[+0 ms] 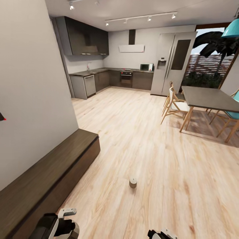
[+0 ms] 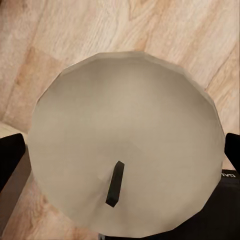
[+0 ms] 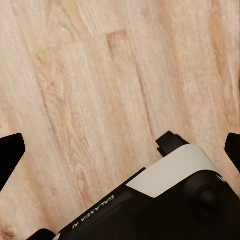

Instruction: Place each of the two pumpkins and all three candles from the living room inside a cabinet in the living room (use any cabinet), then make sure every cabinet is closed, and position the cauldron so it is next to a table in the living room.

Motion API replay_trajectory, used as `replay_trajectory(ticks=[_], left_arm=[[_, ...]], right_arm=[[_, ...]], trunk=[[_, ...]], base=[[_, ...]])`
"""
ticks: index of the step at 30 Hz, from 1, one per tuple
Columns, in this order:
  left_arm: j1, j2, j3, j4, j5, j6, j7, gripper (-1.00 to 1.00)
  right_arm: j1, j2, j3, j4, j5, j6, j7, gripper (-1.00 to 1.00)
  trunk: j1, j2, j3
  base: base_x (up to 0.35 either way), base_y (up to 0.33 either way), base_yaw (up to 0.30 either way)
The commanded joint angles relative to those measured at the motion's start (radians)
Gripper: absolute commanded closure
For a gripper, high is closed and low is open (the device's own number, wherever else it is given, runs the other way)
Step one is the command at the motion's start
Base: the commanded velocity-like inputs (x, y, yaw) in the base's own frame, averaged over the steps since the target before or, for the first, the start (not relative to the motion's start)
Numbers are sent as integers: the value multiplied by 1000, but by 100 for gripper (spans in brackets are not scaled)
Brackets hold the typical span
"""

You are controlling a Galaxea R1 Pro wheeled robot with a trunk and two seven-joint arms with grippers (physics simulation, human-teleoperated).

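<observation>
A pale beige candle [image 2: 125, 125] with a dark wick sits between the fingers of my left gripper [image 2: 120, 157], which is shut on it. In the head view that gripper [image 1: 68, 219] hangs low in front of the long dark brown cabinet [image 1: 49, 179], whose fronts are all shut. A second candle [image 1: 133, 182] stands upright on the wood floor ahead, apart from both arms. My right gripper [image 3: 120, 155] is open over bare floor with nothing between its fingers. The pumpkins and the cauldron are out of view.
The cabinet runs along the left wall [image 1: 33, 99]. A grey dining table [image 1: 209, 98] with wooden chairs [image 1: 176, 108] stands at the right. The kitchen units [image 1: 99, 81] and fridge [image 1: 172, 63] are far ahead. Open wood floor [image 1: 139, 132] lies between.
</observation>
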Motion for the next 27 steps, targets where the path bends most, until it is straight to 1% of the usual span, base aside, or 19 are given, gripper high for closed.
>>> replay_trajectory(ticks=[1, 2, 6, 21, 27], left_arm=[[0, 0, 0, 0, 0, 0, 0, 100], [0, 0, 0, 0, 0, 0, 0, 100], [0, 0, 0, 0, 0, 0, 0, 100], [0, 0, 0, 0, -1, 0, 0, 100], [0, 0, 0, 0, 0, 0, 0, 100]], right_arm=[[0, 0, -2, 0, 0, -1, 0, -100], [0, 1, -2, 1, 0, -20, 0, -100], [0, 1, -3, 1, 0, -30, 2, -100], [0, 2, -5, -5, -1, -31, 3, -100], [0, 2, -4, -6, 0, -30, 3, -100]], trunk=[[0, 0, 0], [0, 0, 0], [0, 0, 0], [0, 0, 0], [0, 0, 0]], base=[[257, 0, 0], [257, 0, 0], [257, 0, 0], [253, 0, 0], [245, 0, 131]])
